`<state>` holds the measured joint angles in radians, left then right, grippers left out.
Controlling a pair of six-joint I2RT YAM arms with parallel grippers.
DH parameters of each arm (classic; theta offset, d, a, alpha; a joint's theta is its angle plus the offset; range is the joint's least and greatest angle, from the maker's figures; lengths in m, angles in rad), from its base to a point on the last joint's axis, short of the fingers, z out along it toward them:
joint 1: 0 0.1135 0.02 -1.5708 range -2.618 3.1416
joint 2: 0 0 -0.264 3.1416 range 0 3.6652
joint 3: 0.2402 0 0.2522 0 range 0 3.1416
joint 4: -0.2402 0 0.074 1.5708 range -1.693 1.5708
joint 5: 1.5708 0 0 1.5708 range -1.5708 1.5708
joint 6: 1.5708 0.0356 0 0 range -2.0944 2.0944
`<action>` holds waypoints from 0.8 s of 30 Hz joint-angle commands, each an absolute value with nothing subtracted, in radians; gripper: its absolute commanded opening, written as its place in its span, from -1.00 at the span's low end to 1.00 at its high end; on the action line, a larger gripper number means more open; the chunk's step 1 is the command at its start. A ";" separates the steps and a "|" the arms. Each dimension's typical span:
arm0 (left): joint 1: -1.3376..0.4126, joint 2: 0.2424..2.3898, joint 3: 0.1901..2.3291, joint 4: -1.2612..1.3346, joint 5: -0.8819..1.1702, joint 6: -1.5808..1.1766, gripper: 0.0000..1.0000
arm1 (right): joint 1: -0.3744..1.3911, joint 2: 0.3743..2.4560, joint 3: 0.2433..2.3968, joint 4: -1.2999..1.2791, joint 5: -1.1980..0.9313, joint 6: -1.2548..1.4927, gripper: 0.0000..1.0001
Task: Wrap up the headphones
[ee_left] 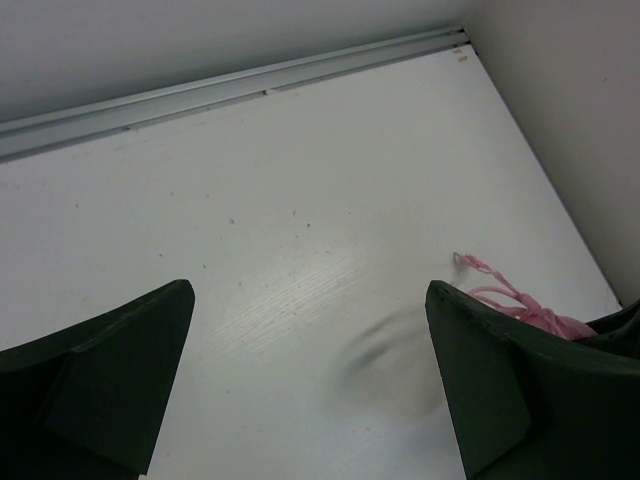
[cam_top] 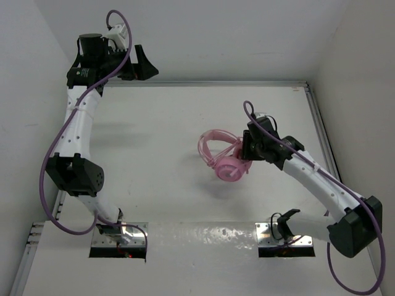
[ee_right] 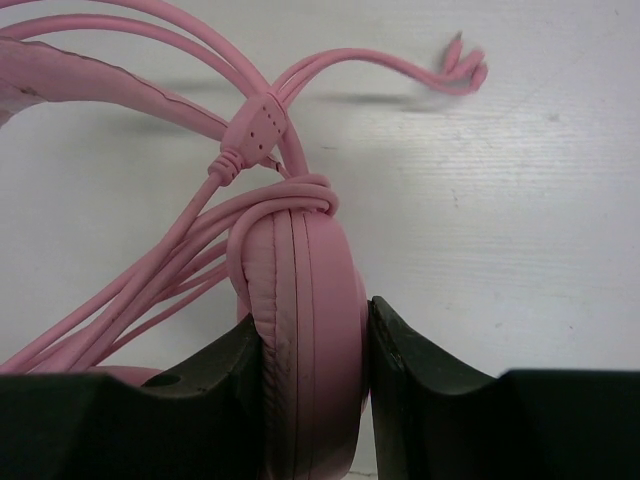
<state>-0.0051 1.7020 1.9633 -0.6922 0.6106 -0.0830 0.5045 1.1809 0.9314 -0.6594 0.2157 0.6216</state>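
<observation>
right fingers (ee_right: 430, 400) clamped on headphones (cam_top: 223, 161), cord (ee_right: 268, 122) looped round earcup (ee_right: 305, 300), right side of counter (cam_top: 154, 154). left fingers (ee_left: 100, 380) wide open, far left

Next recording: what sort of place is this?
Probably a robot lab cell: a white table edged by a metal rail, plain white walls around it, left arm and right arm mounted at its near edge.

— Any text you can read there?
— None. You'll find no legible word, number or brand on the headphones (ee_right: 305, 300), nor on the counter (cam_top: 154, 154), in your three views.
</observation>
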 commanded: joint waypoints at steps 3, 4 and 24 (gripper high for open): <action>-0.005 1.700 1.965 -0.647 0.615 -0.080 0.94 | 0.673 1.169 1.109 -0.607 0.215 0.601 -1.00; -0.005 1.703 1.967 -0.646 0.612 -0.081 0.94 | 0.713 1.183 1.142 -0.627 0.207 0.613 -1.00; -0.005 1.704 1.960 -0.598 0.610 -0.094 0.88 | 0.957 1.348 1.094 -0.410 -0.212 0.672 -1.00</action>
